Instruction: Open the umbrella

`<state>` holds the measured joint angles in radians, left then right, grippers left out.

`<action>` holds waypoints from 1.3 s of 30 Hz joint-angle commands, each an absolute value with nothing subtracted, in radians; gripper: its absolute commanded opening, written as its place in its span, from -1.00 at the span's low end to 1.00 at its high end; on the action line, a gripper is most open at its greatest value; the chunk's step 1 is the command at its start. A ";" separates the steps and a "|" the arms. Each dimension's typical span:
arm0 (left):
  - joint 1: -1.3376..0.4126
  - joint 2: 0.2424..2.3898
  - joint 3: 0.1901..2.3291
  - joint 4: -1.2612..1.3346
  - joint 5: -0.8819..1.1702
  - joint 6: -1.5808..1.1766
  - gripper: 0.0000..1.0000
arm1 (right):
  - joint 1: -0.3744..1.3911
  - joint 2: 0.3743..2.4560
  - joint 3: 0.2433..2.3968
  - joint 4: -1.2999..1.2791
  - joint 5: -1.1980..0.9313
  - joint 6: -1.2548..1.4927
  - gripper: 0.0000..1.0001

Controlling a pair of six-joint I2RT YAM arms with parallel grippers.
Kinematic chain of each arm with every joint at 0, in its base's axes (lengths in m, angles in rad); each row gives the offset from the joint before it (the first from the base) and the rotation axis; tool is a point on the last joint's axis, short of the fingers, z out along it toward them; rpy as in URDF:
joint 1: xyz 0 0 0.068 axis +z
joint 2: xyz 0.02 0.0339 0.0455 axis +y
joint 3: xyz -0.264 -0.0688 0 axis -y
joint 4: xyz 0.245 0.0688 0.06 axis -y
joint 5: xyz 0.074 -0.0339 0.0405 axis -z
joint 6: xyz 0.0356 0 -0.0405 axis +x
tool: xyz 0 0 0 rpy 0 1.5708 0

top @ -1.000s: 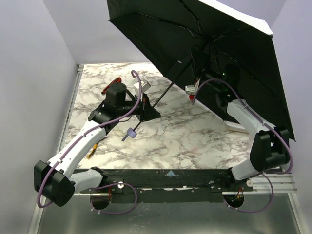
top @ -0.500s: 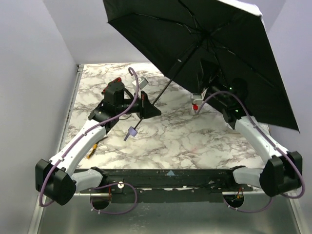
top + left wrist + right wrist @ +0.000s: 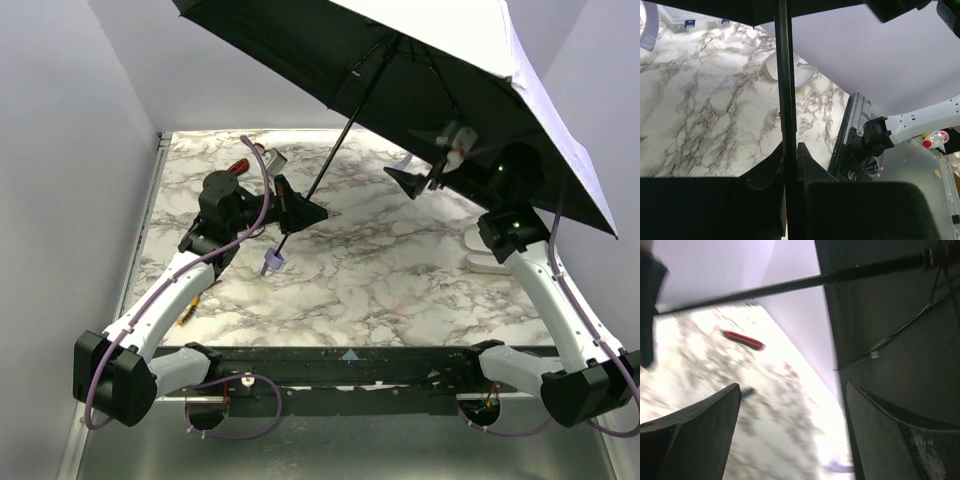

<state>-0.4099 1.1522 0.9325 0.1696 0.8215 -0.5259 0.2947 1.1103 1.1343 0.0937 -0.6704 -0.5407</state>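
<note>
Umbrella open, tilted over the table, its top cut off in the overhead view. Left gripper clamped on shaft above handle; the left wrist view shows this close up. Right gripper spread wide under it, holding nothing. Right wrist view blurred; red tool shows there.

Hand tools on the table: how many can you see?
2. The red-handled cutter lies at the far left, behind the left arm; the yellow-handled pliers lie near the left edge, partly under that arm. The umbrella canopy may hide others.
</note>
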 commanded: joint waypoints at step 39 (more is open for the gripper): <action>-0.296 0.865 0.893 -0.271 0.796 -0.078 0.59 | 0.439 1.383 1.329 0.178 -0.356 0.680 -0.99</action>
<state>-0.3321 0.9684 0.8761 0.0639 0.8207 -0.3634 0.4435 1.4315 1.3560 0.2737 -0.4767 0.7200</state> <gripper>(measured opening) 0.751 0.046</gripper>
